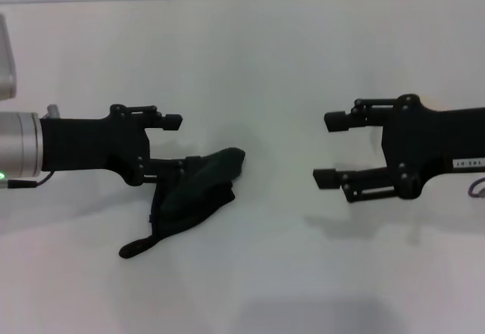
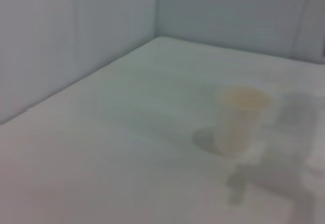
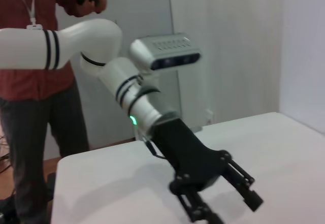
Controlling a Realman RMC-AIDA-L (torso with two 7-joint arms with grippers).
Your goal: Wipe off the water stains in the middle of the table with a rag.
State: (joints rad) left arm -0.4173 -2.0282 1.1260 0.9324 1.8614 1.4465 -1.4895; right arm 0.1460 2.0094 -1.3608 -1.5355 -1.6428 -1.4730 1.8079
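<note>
Left gripper [image 1: 178,143] on my screen has its black fingers spread wide, and the soft black crumpled rag [image 1: 193,198] is bunched below its lower finger, lying on the plain white smooth table [image 1: 258,54]. I see the right gripper [image 1: 330,148] well apart, fingers wide and holding nothing. My left wrist view shows a pale paper cup [image 2: 238,120].

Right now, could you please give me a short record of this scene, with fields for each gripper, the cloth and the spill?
left gripper: open, its lower finger above the cloth
right gripper: open, empty, hovering apart to the right
soft black rag: crumpled on the white table
water stains: none visible
pale paper cup: upright, in left wrist view, and partly seen behind the right gripper in head view
</note>
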